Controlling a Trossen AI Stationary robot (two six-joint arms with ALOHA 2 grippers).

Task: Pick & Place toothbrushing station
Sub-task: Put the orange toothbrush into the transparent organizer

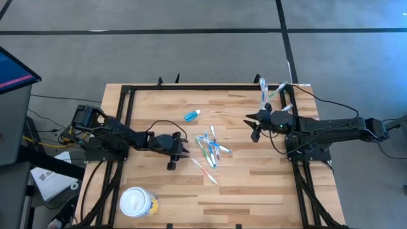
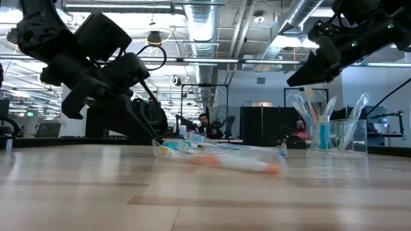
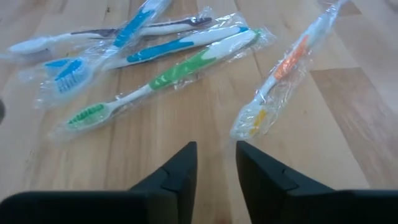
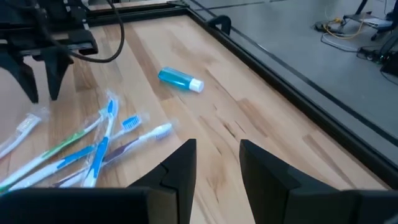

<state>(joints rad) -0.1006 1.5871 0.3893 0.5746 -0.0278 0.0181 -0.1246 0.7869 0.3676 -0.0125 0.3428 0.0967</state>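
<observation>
Several wrapped toothbrushes (image 1: pixel 210 149) lie loose on the wooden table's middle; in the left wrist view a green one (image 3: pixel 163 78) and an orange one (image 3: pixel 283 78) lie nearest. A small blue tube with a white cap (image 1: pixel 191 115) lies on its side farther back. A clear tumbler (image 1: pixel 273 95) stands at the far right with several toothbrushes upright in it. My left gripper (image 3: pixel 216 163) is open just left of the pile, low and slanting down, with nothing between its fingers. My right gripper (image 4: pixel 217 163) hovers open above the table, right of the pile, also with nothing in it.
A round yellow tub with a white lid (image 1: pixel 138 203) stands near the table's front left. A black frame (image 1: pixel 127 95) runs round the table's edges. Bare wood lies in front of the pile and at the right front.
</observation>
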